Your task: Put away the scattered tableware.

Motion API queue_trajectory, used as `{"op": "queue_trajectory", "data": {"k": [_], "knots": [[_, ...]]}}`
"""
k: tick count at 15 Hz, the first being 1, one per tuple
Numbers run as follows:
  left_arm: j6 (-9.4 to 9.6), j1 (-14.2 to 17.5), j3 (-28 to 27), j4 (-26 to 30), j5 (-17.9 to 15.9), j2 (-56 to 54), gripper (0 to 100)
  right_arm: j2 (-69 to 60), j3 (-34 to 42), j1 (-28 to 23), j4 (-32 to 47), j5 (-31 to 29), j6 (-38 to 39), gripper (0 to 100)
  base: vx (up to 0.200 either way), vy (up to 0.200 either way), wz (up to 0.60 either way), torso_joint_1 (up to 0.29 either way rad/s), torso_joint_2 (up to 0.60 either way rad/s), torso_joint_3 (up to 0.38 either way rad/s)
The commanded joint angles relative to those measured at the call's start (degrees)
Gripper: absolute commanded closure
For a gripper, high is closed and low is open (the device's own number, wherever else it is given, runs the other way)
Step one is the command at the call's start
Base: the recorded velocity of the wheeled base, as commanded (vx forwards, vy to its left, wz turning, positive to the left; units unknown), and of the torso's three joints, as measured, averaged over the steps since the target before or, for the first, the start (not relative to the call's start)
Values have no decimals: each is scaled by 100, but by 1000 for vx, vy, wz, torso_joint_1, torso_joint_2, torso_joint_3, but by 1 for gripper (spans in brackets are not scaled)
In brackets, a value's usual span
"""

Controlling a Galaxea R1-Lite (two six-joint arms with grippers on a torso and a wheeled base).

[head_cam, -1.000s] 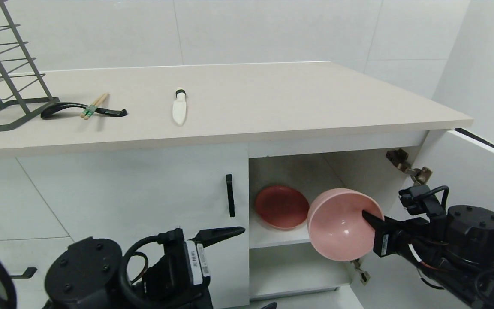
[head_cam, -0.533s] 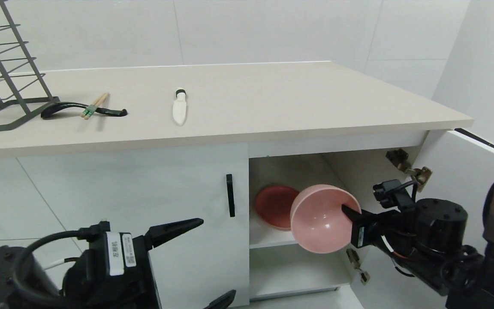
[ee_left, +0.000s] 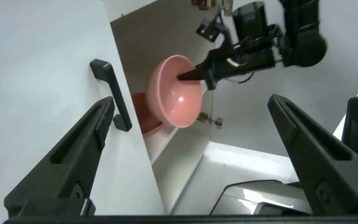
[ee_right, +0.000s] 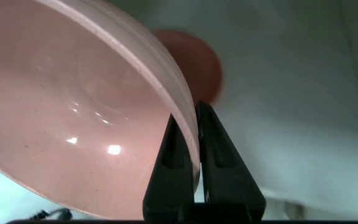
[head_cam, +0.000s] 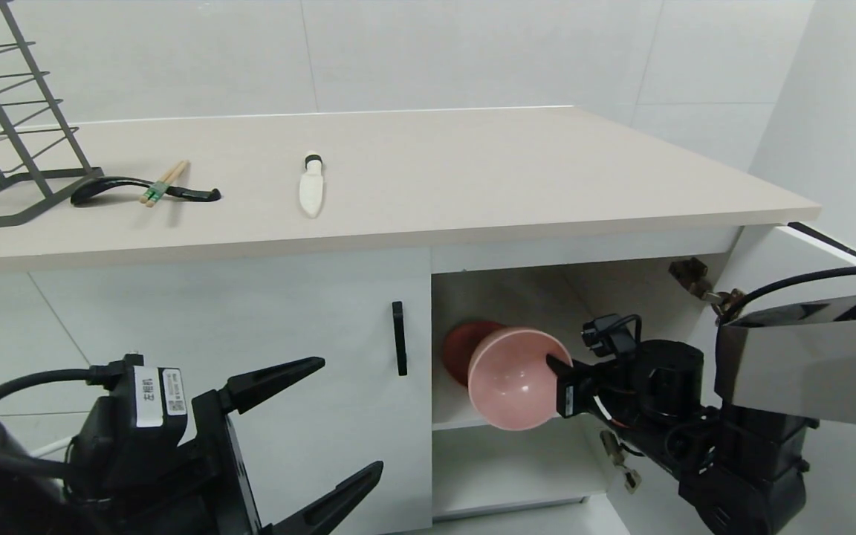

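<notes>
My right gripper (head_cam: 556, 367) is shut on the rim of a pink bowl (head_cam: 513, 383), holding it tilted at the open cabinet's mouth, above the upper shelf (head_cam: 465, 417). The bowl (ee_right: 73, 118) fills the right wrist view, with the fingers (ee_right: 211, 158) pinching its edge. A red plate (head_cam: 465, 349) lies on that shelf, partly hidden behind the bowl. My left gripper (head_cam: 316, 431) stands open, low in front of the closed left door. The left wrist view looks past it to the bowl (ee_left: 176, 99) and the right gripper (ee_left: 194, 73). On the countertop lie a white knife (head_cam: 311, 186), chopsticks (head_cam: 163, 182) and a black ladle (head_cam: 131, 189).
A dark wire rack (head_cam: 4, 119) stands at the counter's far left. The right cabinet door (head_cam: 807, 275) hangs open beside my right arm. The closed left door carries a black handle (head_cam: 397, 338). A lower shelf (head_cam: 502, 475) sits below the upper one.
My right gripper has carried the pink bowl leftward and deeper toward the cabinet, so it now covers more of the red plate. My left arm has shifted left, its open fingers now showing wider.
</notes>
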Motion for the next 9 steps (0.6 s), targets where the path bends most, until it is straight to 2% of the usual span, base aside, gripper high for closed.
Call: {"op": "queue_trajectory", "data": {"k": [1, 3, 9], "knots": [[-3, 12, 0, -6, 105, -1, 0, 194, -417, -46, -8, 227, 13, 100, 0, 0, 0, 0, 0, 0], [-3, 48, 0, -6, 175, -1, 0, 325, -839, -160, 168, 271, 13, 100, 0, 0, 0, 0, 0, 0], [-3, 48, 0, -6, 175, -28, 0, 580, -2228, -336, 1565, 676, 31, 100, 0, 0, 0, 0, 0, 0]]}}
